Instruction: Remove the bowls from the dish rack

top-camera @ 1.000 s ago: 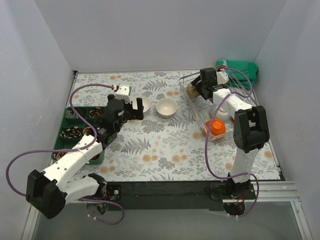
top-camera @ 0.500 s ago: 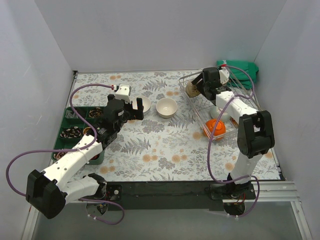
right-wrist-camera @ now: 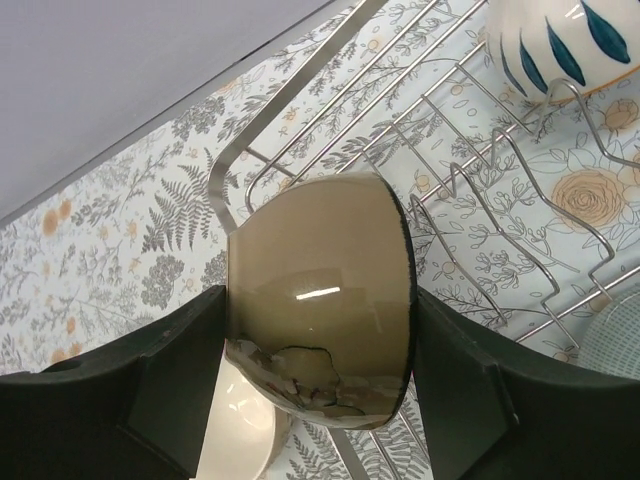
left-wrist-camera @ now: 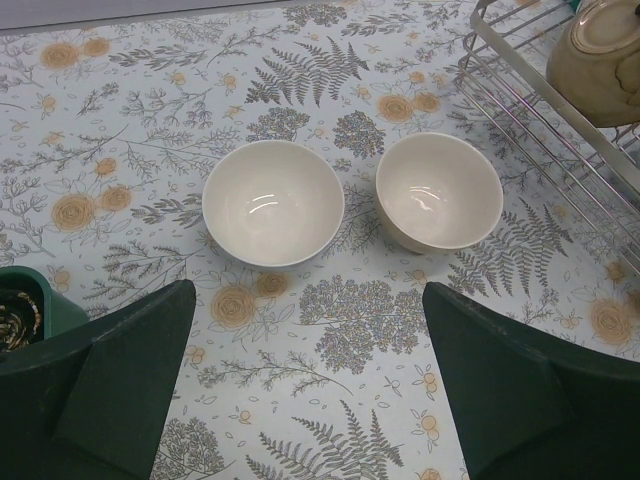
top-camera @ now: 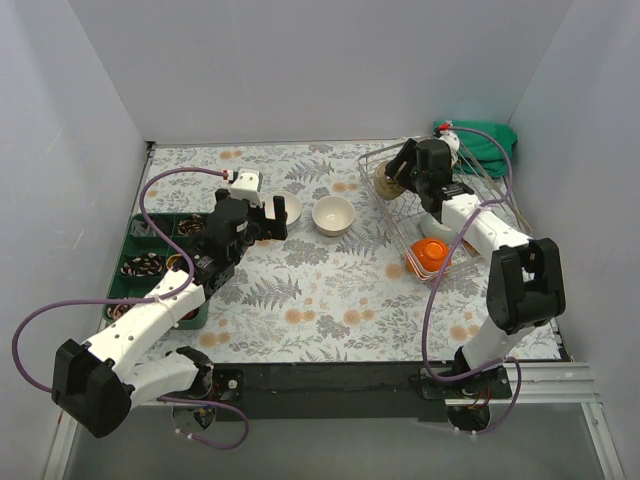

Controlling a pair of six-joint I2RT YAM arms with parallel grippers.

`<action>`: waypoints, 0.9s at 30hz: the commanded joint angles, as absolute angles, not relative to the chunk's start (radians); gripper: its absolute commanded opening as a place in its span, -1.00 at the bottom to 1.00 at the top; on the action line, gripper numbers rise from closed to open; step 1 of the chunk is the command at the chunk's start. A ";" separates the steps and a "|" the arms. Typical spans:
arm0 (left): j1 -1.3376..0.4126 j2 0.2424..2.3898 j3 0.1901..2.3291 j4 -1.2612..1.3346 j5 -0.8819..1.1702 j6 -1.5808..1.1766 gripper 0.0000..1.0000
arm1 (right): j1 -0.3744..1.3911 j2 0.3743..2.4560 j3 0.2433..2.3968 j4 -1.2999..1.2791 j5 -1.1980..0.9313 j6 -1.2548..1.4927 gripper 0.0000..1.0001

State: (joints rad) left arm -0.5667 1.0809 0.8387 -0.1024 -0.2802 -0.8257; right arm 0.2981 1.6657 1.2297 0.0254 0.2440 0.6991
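Observation:
My right gripper (top-camera: 397, 178) is shut on a speckled tan bowl (top-camera: 386, 180), held on its side above the far-left corner of the silver wire dish rack (top-camera: 455, 215). In the right wrist view the fingers clamp the tan bowl (right-wrist-camera: 320, 290) from both sides over the rack (right-wrist-camera: 450, 170). A blue-striped white bowl (right-wrist-camera: 560, 40) and an orange bowl (top-camera: 431, 252) sit in the rack. A white bowl (top-camera: 288, 207) and a cream bowl (top-camera: 333, 215) stand on the table. My left gripper (top-camera: 271, 216) is open and empty just short of the white bowl (left-wrist-camera: 273, 203) and the cream bowl (left-wrist-camera: 439, 192).
A green compartment tray (top-camera: 150, 268) with small items lies at the left, under my left arm. A green cloth (top-camera: 482, 140) lies behind the rack at the far right. White walls close in the table on three sides.
My right arm has swung its elbow to the right while the gripper keeps the tan bowl over the rack's left corner, tilted a little more. The left arm has not moved.

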 commanded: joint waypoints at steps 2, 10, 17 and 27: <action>-0.568 1.078 0.825 -0.091 -0.288 -0.815 0.96 | 0.275 1.568 1.206 0.149 0.196 0.543 -0.97; -0.568 1.089 0.827 -0.089 -0.285 -0.815 0.96 | 0.259 1.534 1.186 0.155 0.141 0.400 -0.97; -0.568 1.095 0.827 -0.091 -0.279 -0.815 0.96 | 0.258 1.520 1.195 0.149 0.063 0.262 -0.97; -0.568 1.101 0.827 -0.091 -0.279 -0.815 0.97 | 0.258 1.494 1.200 0.117 0.022 0.135 -0.97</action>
State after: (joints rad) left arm -0.5667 1.1072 0.8375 -0.0975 -0.2798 -0.8257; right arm 0.2626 1.5684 1.1790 0.0517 0.0284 0.2230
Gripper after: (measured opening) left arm 0.982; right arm 0.738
